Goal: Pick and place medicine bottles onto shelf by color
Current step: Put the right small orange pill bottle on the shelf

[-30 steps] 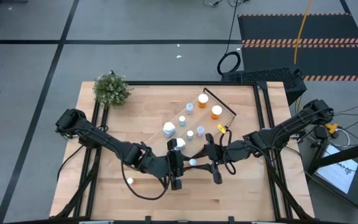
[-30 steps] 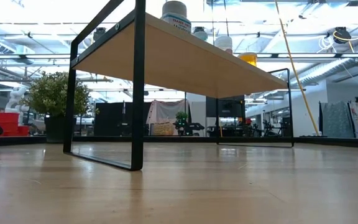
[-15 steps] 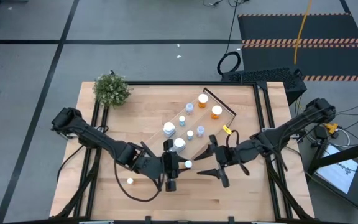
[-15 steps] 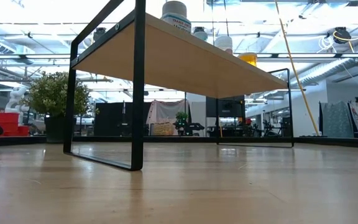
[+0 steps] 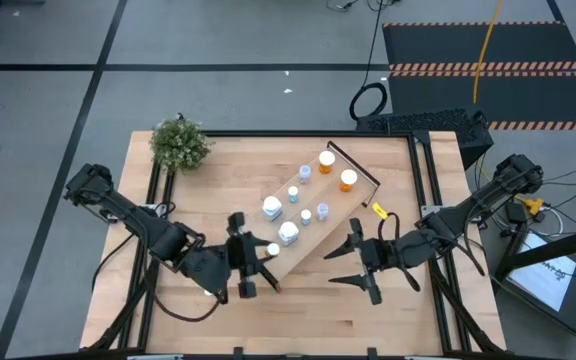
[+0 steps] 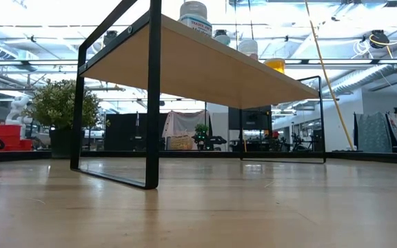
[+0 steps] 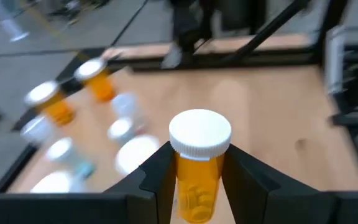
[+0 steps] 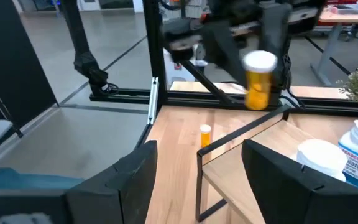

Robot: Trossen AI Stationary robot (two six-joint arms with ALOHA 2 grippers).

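- The green plant (image 5: 180,144) stands at the far left corner of the worktop (image 5: 218,190).
- One small orange bottle (image 5: 209,291) stands alone on the worktop near the left arm, close to the near edge; the right wrist view shows it too (image 8: 205,135).
- The left gripper (image 5: 255,268) is raised just beside the near end of the shelf (image 5: 343,200), its jaws closed on an orange bottle with a white cap (image 7: 197,163), held upright.
- The shelf lies slantwise across the middle of the worktop, its black bracket (image 6: 151,96) at each short end.
- On the shelf, the larger white bottles (image 5: 288,233) stand at the near end, pale blue ones (image 5: 306,173) along the middle, and two orange bottles (image 5: 348,180) at the far end.
- The low view shows the shelf board from below, with a white bottle's label (image 6: 194,15) over its edge.
- The right gripper (image 5: 349,262) hovers off the shelf's right side, jaws spread wide and holding nothing.
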